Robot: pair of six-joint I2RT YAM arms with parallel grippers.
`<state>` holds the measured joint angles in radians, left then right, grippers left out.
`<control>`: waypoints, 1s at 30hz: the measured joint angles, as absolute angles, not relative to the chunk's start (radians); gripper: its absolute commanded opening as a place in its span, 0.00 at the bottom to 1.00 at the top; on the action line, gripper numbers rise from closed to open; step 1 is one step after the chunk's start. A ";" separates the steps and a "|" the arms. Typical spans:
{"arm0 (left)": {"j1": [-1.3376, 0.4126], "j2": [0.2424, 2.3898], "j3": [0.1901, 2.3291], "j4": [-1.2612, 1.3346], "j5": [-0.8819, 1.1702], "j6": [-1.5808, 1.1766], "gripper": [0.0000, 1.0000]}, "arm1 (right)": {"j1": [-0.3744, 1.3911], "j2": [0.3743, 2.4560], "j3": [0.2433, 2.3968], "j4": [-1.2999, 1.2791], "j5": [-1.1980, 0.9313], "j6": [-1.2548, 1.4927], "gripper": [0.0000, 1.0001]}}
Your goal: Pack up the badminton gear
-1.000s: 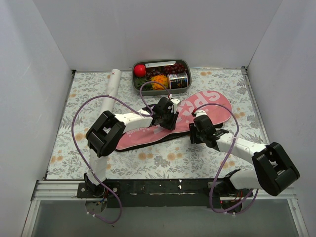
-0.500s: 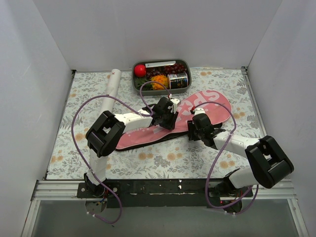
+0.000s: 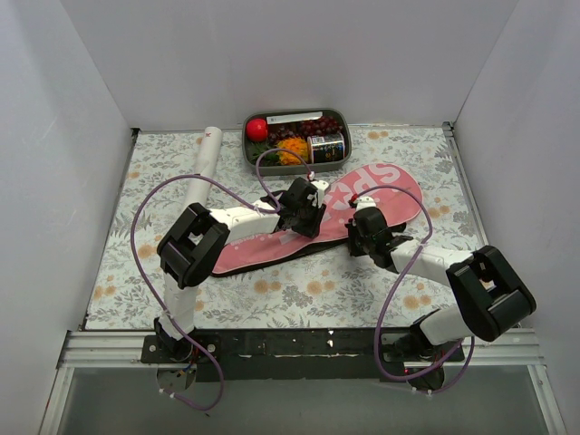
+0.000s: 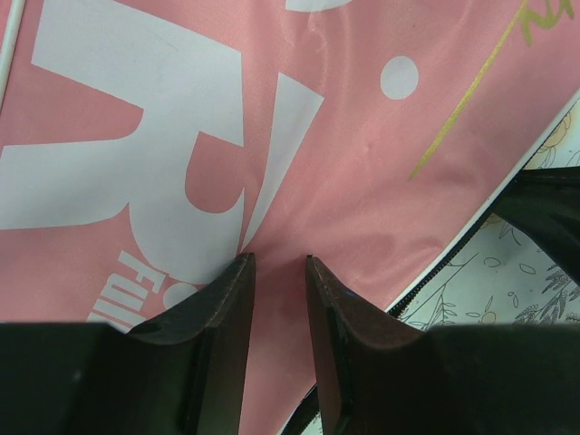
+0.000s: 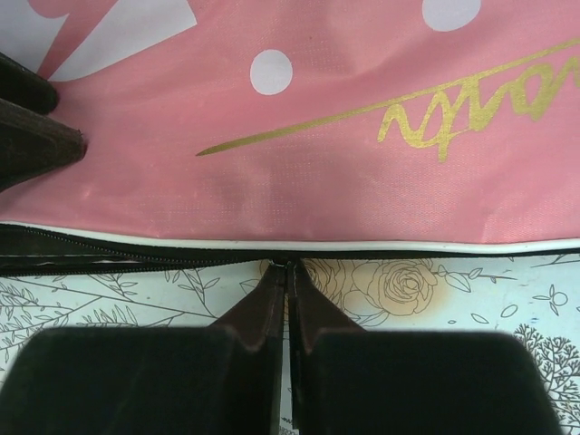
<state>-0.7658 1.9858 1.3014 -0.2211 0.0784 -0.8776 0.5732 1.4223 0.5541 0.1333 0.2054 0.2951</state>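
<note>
The long pink bag (image 3: 385, 192) with white lettering and black edging lies slantwise across the mat. My left gripper (image 3: 304, 216) rests on its middle, fingertips (image 4: 237, 272) narrowly apart and pressing on the pink fabric (image 4: 362, 181). My right gripper (image 3: 364, 227) is at the bag's near edge, shut on the zipper pull (image 5: 290, 264). The zipper gapes to the left of the pull (image 5: 82, 254) and is closed to its right. The white tube (image 3: 201, 168) lies at the far left. No rackets show.
A grey food tray (image 3: 337, 163) with a red ball (image 3: 256, 129) stands at the back centre, just beyond the bag. White walls enclose the flowered mat (image 3: 299, 290) on three sides. Purple cables loop over both arms.
My right gripper has slid along the bag's near edge, away from me and slightly left, with its elbow swinging left. The bag's wide end has shifted a little. The left gripper has stayed put.
</note>
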 measured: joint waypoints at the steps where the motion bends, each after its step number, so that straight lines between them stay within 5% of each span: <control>1: -0.765 1.986 1.301 -0.221 0.078 -0.877 0.29 | 0.571 1.423 0.554 0.135 0.204 0.293 0.01; 16: -0.760 1.986 1.303 -0.227 0.089 -0.882 0.27 | 0.581 1.404 0.553 0.110 0.176 0.284 0.01; 30: -0.755 1.986 1.309 -0.258 0.124 -0.899 0.26 | 0.854 1.497 0.626 0.157 0.170 0.354 0.01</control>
